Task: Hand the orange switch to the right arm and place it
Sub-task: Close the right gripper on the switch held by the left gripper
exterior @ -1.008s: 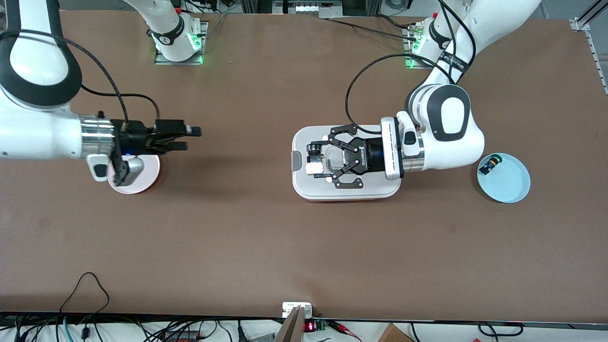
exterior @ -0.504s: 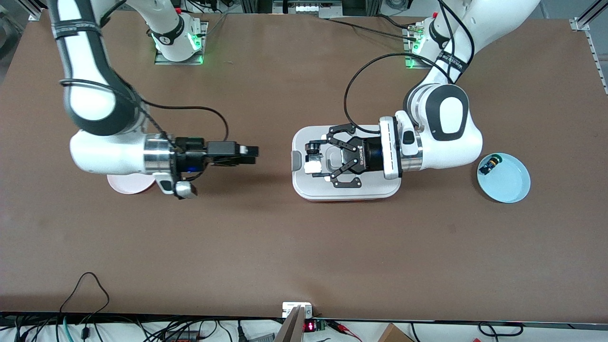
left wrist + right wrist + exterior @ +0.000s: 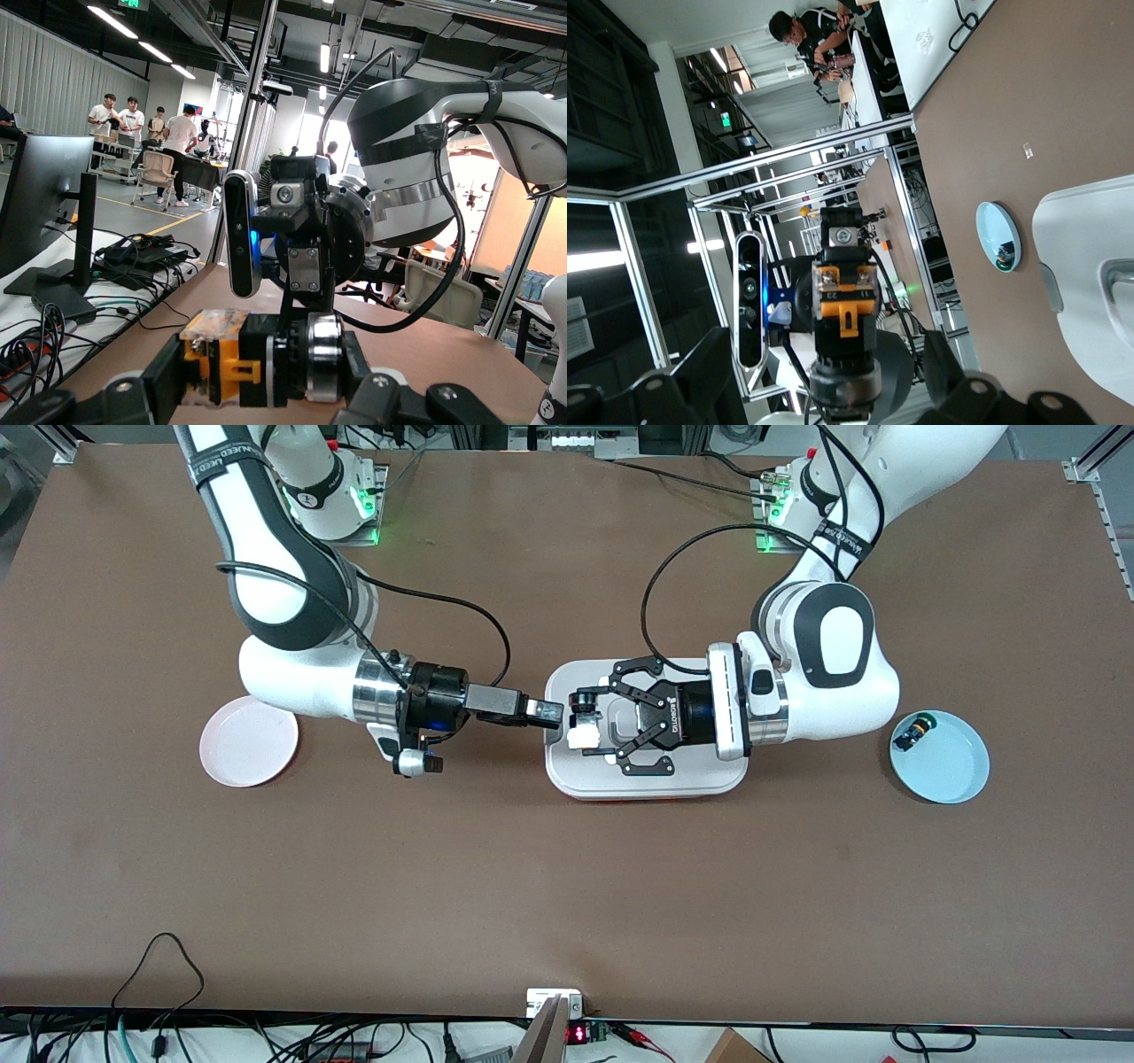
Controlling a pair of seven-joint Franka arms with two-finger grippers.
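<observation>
Brown tabletop from the front: over the white case (image 3: pixel 647 779), I see my left gripper (image 3: pixel 585 724) clamped on the orange switch (image 3: pixel 582 705), presenting it sideways to the right gripper (image 3: pixel 551 713), whose spread fingers, per both wrist views, flank the switch, ready to take it.
</observation>
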